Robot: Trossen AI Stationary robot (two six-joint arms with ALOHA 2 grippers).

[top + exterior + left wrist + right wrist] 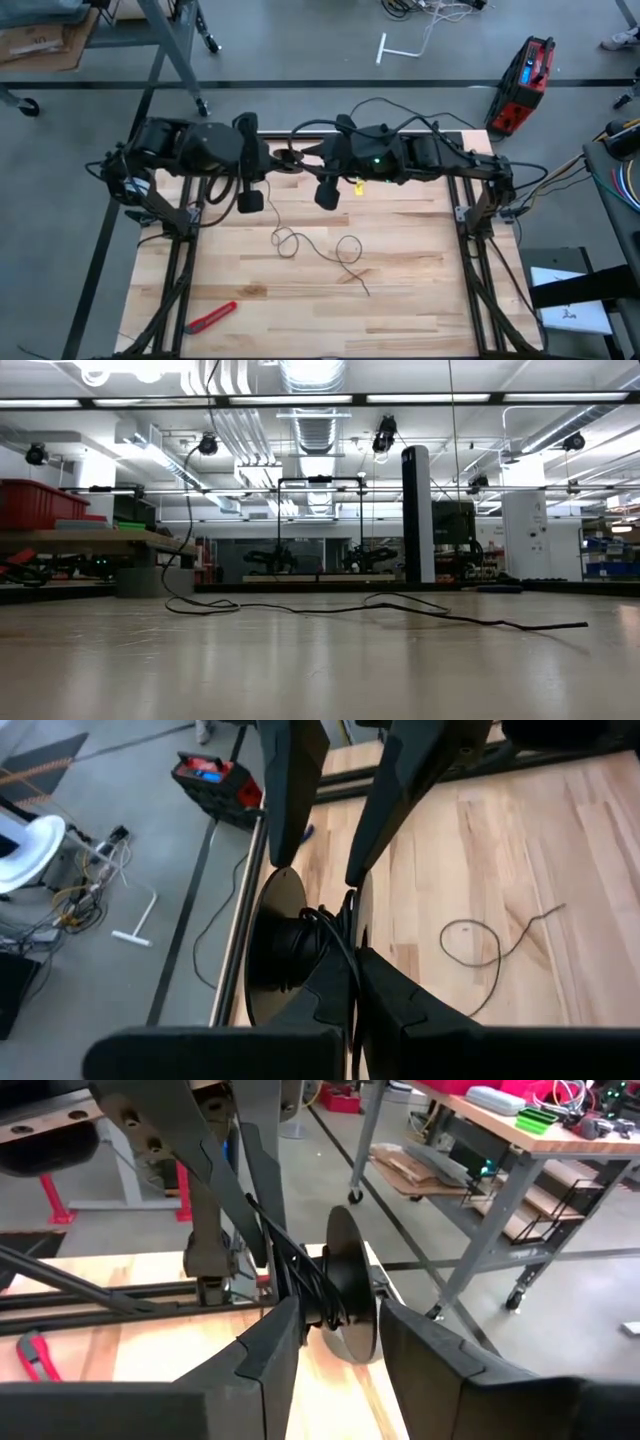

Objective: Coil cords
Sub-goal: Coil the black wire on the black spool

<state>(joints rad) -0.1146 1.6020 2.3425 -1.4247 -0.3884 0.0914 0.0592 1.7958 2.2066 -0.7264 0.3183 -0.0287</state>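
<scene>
The small black reel [275, 945] hangs above the table's far edge, between my two grippers, which meet there [287, 158]. Several turns of the thin black cord [305, 940] lie on its hub. The rest of the cord [300, 245] runs down to the table and lies there in two loose loops, its free end [367, 292] toward the near side. My left gripper [355, 965] comes from the table's left and is shut on the cord beside the reel. My right gripper [340, 1320] comes from the right with the reel [350, 1295] between its fingers. My left gripper pinches the cord [351, 935] between its two fingers, right beside the reel's thin flange [360, 910]. The fingers reach in level from the table's left. Below the hold the cord hangs slack toward the table. My right gripper holds the reel between its two fingers, one behind the round flange [368, 1305] and one on the wound hub side [305, 1295]. The fingers come level from the table's right. The reel is lifted clear of the table, its flanges on edge.
A red-handled tool [210, 317] lies near the table's front left corner. A small yellow tag [357, 185] shows under the right arm. The wooden table [420, 300] has bare room at its near right. On the floor beyond the far edge stands a red toolbox [525, 85].
</scene>
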